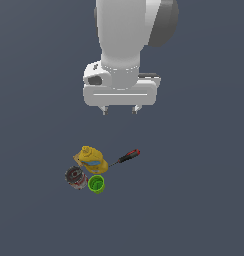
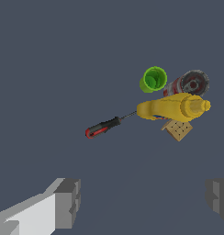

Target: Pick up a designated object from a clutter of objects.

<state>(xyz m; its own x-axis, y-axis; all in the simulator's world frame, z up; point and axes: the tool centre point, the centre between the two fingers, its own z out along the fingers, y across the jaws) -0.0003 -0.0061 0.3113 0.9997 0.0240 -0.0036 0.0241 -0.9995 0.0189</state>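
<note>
The screwdriver (image 1: 125, 157) (image 2: 103, 127) lies flat on the dark floor, with a black handle, a red end cap and a thin shaft pointing into the clutter. Its tip runs under the yellow bottle-like item (image 1: 91, 159) (image 2: 171, 108). A dark grey can (image 1: 75, 177) (image 2: 189, 84) and a small green cup (image 1: 96, 184) (image 2: 153, 79) sit beside that. My gripper (image 1: 120, 109) (image 2: 141, 202) hangs well above the group, open and empty, with its fingers (image 2: 67, 202) wide apart.
A small tan waffle-patterned block (image 2: 178, 130) lies against the yellow item. The flat dark grey floor (image 1: 194, 200) stretches out around the group on all sides.
</note>
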